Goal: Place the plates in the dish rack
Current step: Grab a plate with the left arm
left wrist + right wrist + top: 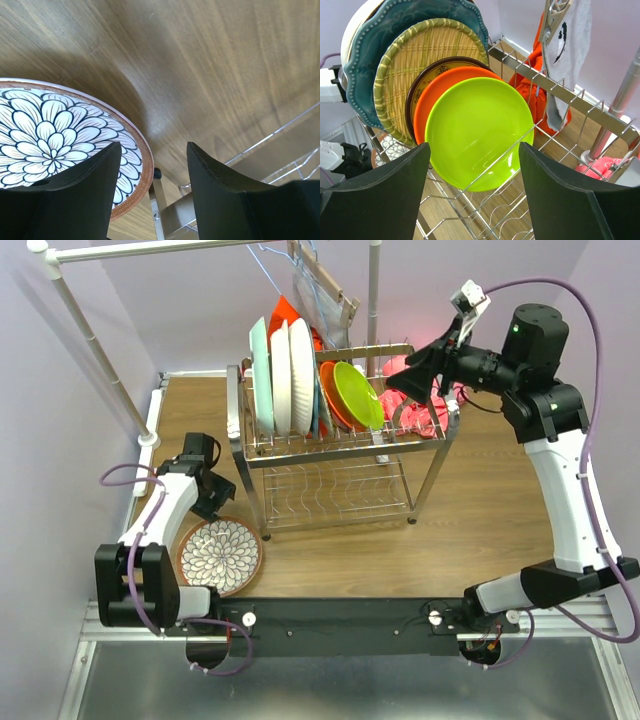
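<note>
The chrome dish rack (340,445) stands mid-table. In its upper slots stand mint (261,375), white (290,375), orange (333,395) and lime green (358,395) plates. The right wrist view shows the lime plate (480,130) in front, then orange (426,107), tan woven (420,60) and teal (395,20) plates. My right gripper (474,145) hovers open just before the lime plate, holding nothing. A white-and-brown floral plate (220,555) lies flat on the table left of the rack. My left gripper (152,145) is open over that plate's rim (142,150), with one finger (100,185) above the plate.
A rack leg (160,200) stands close beside the floral plate. Red and pink cloths (425,410) lie at the rack's right end. A white clothes rail (95,340) with hangers and a garment (322,290) runs behind. The wall borders the table's left side.
</note>
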`<action>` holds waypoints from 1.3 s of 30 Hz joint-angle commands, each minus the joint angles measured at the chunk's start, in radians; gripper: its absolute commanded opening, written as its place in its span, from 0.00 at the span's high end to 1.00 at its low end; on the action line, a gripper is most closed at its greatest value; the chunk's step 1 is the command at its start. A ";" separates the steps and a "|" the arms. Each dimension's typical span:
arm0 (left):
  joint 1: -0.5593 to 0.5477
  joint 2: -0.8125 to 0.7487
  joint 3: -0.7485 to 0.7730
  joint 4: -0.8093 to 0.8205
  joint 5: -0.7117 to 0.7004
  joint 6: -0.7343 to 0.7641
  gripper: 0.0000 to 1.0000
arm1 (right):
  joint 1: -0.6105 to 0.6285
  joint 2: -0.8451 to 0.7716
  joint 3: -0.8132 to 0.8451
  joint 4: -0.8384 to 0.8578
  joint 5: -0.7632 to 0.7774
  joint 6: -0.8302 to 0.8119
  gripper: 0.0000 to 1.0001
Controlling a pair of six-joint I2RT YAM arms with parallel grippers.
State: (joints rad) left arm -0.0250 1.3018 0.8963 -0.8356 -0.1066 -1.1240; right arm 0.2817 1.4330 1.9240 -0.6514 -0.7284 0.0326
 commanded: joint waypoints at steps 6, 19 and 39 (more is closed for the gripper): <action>0.007 0.129 0.013 -0.060 0.022 0.006 0.39 | -0.018 -0.045 -0.048 0.062 0.023 0.023 0.19; 0.010 0.356 0.116 -0.143 -0.010 0.046 0.50 | -0.022 -0.085 -0.094 0.085 0.021 0.044 0.19; 0.008 0.476 0.154 -0.186 -0.031 0.125 0.53 | -0.029 -0.115 -0.135 0.125 0.029 0.064 0.18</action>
State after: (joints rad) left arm -0.0216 1.7290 1.0718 -1.0363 -0.0963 -1.0271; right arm 0.2611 1.3418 1.8015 -0.5583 -0.7189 0.0864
